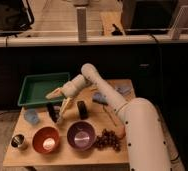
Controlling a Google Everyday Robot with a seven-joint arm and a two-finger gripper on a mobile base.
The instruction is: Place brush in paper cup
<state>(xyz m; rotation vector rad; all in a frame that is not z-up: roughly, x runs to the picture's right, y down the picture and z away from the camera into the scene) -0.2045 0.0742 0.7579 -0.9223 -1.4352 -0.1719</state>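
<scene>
Gripper (pixel 60 106) hangs over the table's (pixel 67 156) left-middle, just right of a slim black brush (pixel 51 112); its beige fingers (pixel 65 109) look spread, holding nothing as far as I can tell. Next: centre on the brush, not the thicker black object (pixel 82 109) on the right, and pinch mid-body. Paper cup isn't identifiable. Arm reaches left from the white shoulder, elbow high, wrist angled down beside the green tray (pixel 42 89).

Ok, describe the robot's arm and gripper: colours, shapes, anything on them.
The arm is a smooth white shell: a fat rounded lower segment, narrowing through a rounded elbow to a slimmer forearm. No cables show, just a line of small black dots on the lower segment. The gripper, above the table's middle by the green tray, has two long, tapering cream-tan fingers.
</scene>
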